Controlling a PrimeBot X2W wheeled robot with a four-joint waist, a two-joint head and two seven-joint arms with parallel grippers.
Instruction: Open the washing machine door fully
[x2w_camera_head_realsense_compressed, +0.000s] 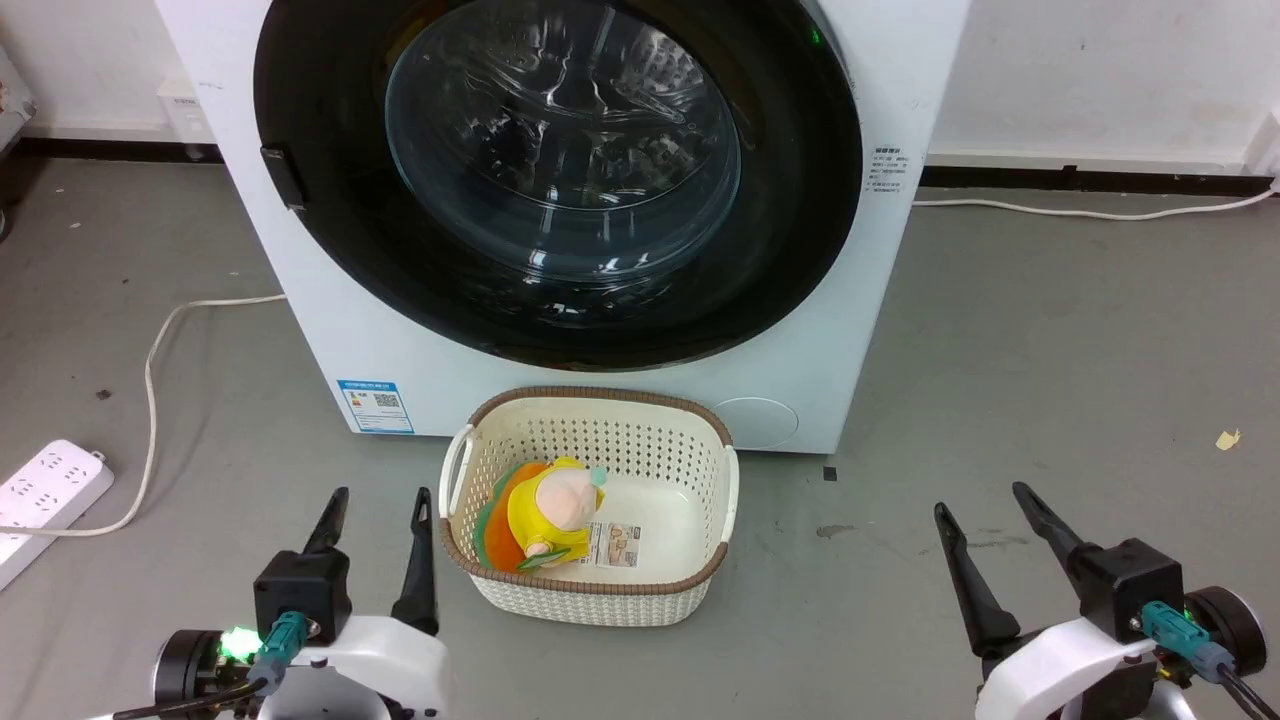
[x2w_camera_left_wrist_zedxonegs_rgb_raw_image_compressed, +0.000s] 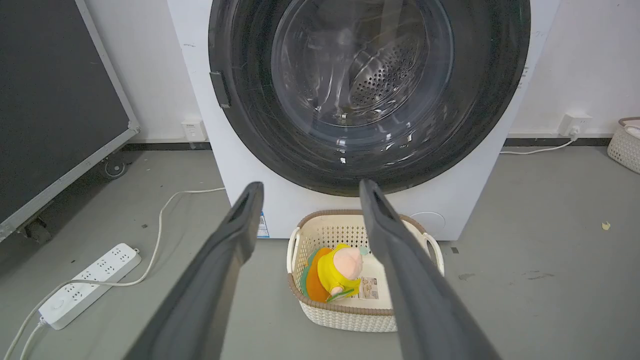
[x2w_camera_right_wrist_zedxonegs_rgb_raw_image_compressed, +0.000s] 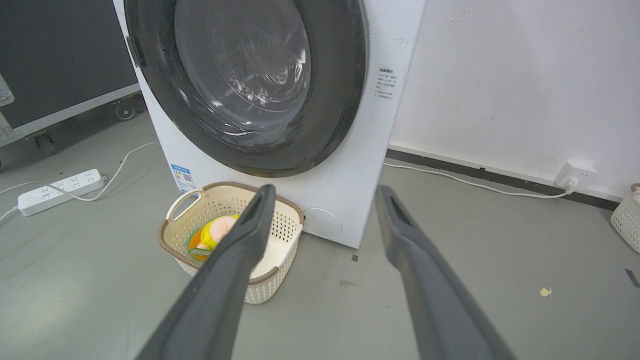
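Far ahead on the grey floor (x2w_camera_head_realsense_compressed: 1050, 350), the big white washing machine (x2w_camera_head_realsense_compressed: 330, 330) has its round shiny black glass door (x2w_camera_head_realsense_compressed: 560, 170) shut, small black handle (x2w_camera_head_realsense_compressed: 283, 178) on the left. The left gripper (x2w_camera_head_realsense_compressed: 382, 495) and right gripper (x2w_camera_head_realsense_compressed: 980, 498) sit near, jaws spread and empty, ready to reach.

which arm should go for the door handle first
Left. The handle tab sits on the left edge of the closed washing machine door, on the same side as the left gripper. Both are open and free, but the right gripper would likely have to reach across.
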